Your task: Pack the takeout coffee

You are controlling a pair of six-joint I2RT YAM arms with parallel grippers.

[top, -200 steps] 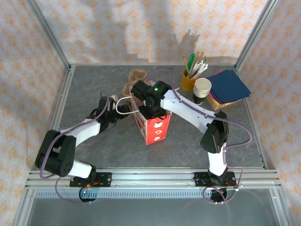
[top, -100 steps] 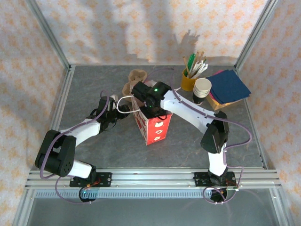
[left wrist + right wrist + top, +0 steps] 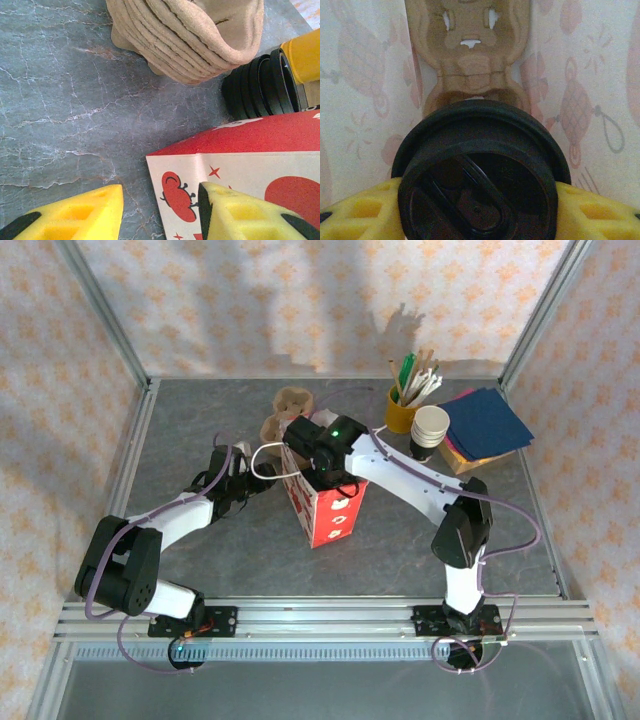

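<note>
Box: the red-and-white printed cardboard box [image 3: 330, 512] stands mid-table. I judge it could tip or slide if the load catches its top edge on the way down.
Right gripper: the right gripper [image 3: 479, 212] has a yellow finger pressed to each side of the takeout coffee cup [image 3: 479, 190], a small cup under a round black plastic lid. In the top view this wrist sits over the box's far end.
Cup risk: if the fingers bear on the lid rather than the paper wall, the lid may pop off or the cup may drop away beneath it.
Left gripper: the left gripper [image 3: 160, 200] is low beside the box with its jaws apart. One finger lies across the printed wall and the other over the grey stone-patterned table [image 3: 60, 100]. A nudge there could shift the box.
Hidden, box: its opening is covered by the right wrist.
Hidden, cup: the body below the lid is out of sight, so tilt is unclear.
Unclear: black ribbed rings [image 3: 252, 87] next to something yellow, below the stack of brown moulded-pulp carriers [image 3: 190, 35]; I cannot identify them.
</note>
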